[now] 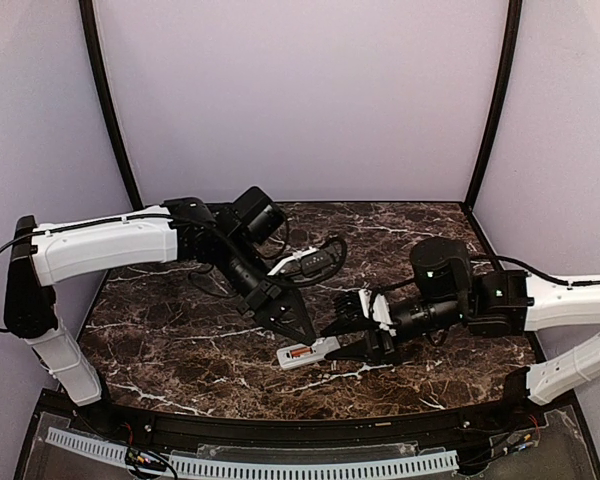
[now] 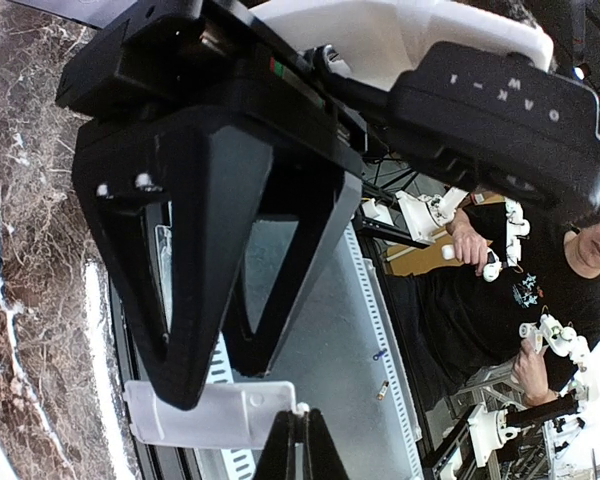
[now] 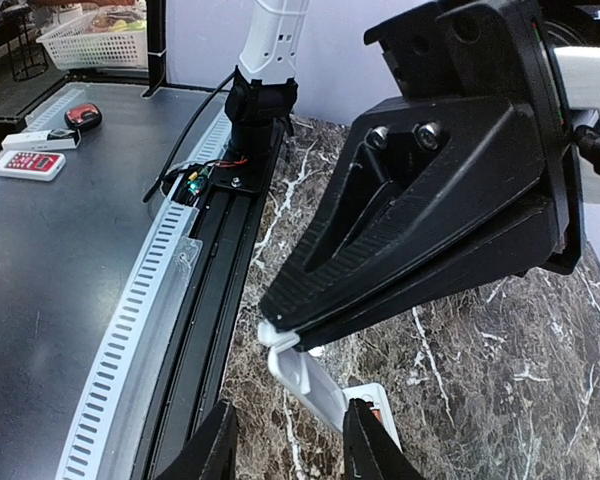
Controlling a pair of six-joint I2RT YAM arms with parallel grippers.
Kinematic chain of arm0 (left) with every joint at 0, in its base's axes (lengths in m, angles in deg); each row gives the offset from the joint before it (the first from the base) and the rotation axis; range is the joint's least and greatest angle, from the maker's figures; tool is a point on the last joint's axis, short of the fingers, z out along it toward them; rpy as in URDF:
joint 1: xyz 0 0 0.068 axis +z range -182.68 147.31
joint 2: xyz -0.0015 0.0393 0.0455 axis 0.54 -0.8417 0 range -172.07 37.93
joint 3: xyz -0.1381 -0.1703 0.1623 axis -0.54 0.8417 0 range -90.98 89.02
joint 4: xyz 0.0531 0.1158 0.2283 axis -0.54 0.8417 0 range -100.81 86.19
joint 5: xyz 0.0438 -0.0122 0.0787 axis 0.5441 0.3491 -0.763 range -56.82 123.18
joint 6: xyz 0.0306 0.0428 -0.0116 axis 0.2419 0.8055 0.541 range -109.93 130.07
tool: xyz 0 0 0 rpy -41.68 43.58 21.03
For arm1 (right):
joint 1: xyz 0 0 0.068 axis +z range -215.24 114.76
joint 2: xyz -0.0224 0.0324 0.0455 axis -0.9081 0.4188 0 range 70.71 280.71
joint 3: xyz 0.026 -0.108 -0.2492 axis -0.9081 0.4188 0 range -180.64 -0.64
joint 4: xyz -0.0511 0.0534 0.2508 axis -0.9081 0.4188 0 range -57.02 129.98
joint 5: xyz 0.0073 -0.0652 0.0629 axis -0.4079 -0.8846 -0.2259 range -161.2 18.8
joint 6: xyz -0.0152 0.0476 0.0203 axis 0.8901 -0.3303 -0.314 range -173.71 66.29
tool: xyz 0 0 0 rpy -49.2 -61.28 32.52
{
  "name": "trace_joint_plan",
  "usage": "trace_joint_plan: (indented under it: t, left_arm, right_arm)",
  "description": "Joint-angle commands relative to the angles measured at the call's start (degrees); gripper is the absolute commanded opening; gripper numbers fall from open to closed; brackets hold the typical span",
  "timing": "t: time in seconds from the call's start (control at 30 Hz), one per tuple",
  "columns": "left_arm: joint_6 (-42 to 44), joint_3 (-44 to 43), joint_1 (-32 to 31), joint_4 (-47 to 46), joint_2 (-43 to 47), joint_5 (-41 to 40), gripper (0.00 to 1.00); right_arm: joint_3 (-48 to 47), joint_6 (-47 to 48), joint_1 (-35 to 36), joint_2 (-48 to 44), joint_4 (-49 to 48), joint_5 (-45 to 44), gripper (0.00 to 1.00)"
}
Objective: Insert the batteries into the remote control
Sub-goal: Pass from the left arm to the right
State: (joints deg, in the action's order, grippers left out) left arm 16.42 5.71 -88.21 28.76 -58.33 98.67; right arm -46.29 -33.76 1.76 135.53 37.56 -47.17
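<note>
Remote (image 1: 322, 348) lies near the table's (image 1: 180, 340) near edge, long axis left–right, one battery (image 1: 300, 352) seated. Left tool (image 1: 305, 334), shut, holds the white battery cover well above it; right tool (image 1: 335, 342), half-open, straddles the cover.

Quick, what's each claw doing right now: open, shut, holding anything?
Left gripper: shut, holding the white battery cover, tip well above the table.
Right gripper: open, fingers either side of the battery cover, not clamped on it.
</note>
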Motion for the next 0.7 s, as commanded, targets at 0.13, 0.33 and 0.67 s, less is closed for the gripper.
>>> trace_joint_plan:
  t: [0.13, 0.33, 0.67]
  left_arm:
    - [-0.14, 0.52, -0.5, 0.68, 1.51, 1.68, 0.0]
    - [-0.71, 0.27, -0.46, 0.62, 1.02, 1.15, 0.01]
    - [-1.44, -0.57, 0.12, -1.57, 5.04, -5.77, 0.42]
  right_arm:
    - [-3.06, 2.19, 2.0, 2.11, 1.46, -4.05, 0.33]
    - [-4.24, 2.36, 3.04, 3.35, 1.57, -4.14, 0.2]
    - [-3.77, -0.57, 3.97, 2.84, 0.06, -5.3, 0.0]
